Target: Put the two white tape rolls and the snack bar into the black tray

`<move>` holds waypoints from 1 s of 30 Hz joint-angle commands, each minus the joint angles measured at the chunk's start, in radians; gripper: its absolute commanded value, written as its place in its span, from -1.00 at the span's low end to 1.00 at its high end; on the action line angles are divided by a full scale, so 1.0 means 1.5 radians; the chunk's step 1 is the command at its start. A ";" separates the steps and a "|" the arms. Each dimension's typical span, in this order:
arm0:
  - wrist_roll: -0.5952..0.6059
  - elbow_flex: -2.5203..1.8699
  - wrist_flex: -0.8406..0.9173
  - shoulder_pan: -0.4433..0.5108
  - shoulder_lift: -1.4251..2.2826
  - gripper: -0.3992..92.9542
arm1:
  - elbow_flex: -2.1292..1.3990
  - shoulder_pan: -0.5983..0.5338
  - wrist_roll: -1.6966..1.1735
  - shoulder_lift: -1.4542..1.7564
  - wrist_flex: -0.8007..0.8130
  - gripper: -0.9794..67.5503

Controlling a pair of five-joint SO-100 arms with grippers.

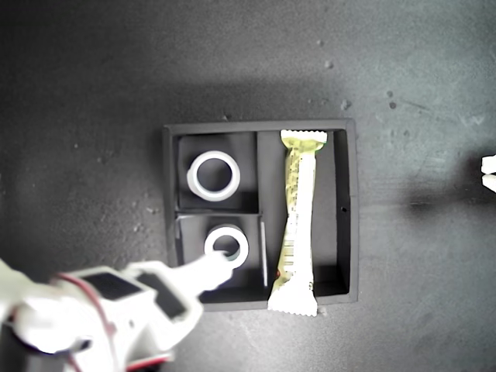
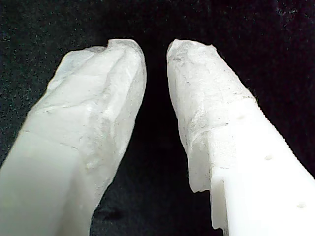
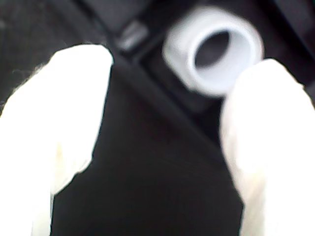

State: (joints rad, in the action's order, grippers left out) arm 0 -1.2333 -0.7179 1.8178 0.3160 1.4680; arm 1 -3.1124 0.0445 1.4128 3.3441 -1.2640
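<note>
The black tray [image 1: 348, 203] holds all three things. The larger white tape roll [image 1: 195, 175] lies in one small compartment and the smaller roll [image 1: 239, 242] in the other. The snack bar [image 1: 294, 225] lies along the long compartment, one crimped end resting over the tray wall. My second gripper [image 1: 205, 283] comes in from the exterior view's lower left. It is open with nothing between its fingers, one fingertip [image 1: 222, 265] at the smaller roll's edge. The second wrist view has that roll [image 3: 177, 49] just beyond the open gripper [image 3: 174, 58]. My first gripper [image 2: 156, 49] is open over bare black surface.
A dark matte table [image 1: 93, 93] surrounds the tray on all sides. A bit of white arm [image 1: 489, 172] shows at the exterior view's right edge, well away from the tray.
</note>
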 commanded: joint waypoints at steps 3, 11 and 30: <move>-0.060 -0.419 -0.038 -0.032 0.403 -0.99 | -0.008 0.013 0.043 0.005 -0.047 -0.73; -0.101 -1.009 -0.303 -0.041 0.736 -0.99 | -0.008 0.014 0.051 0.005 -0.050 -0.73; -0.109 -1.472 -0.556 -0.063 0.964 -0.99 | -0.008 0.026 0.049 0.005 -0.050 -0.73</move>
State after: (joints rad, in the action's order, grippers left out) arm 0 -1.3821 -2.8670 0.9787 0.2332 2.7903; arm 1 -3.1124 0.0813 1.4864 3.3441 -1.3330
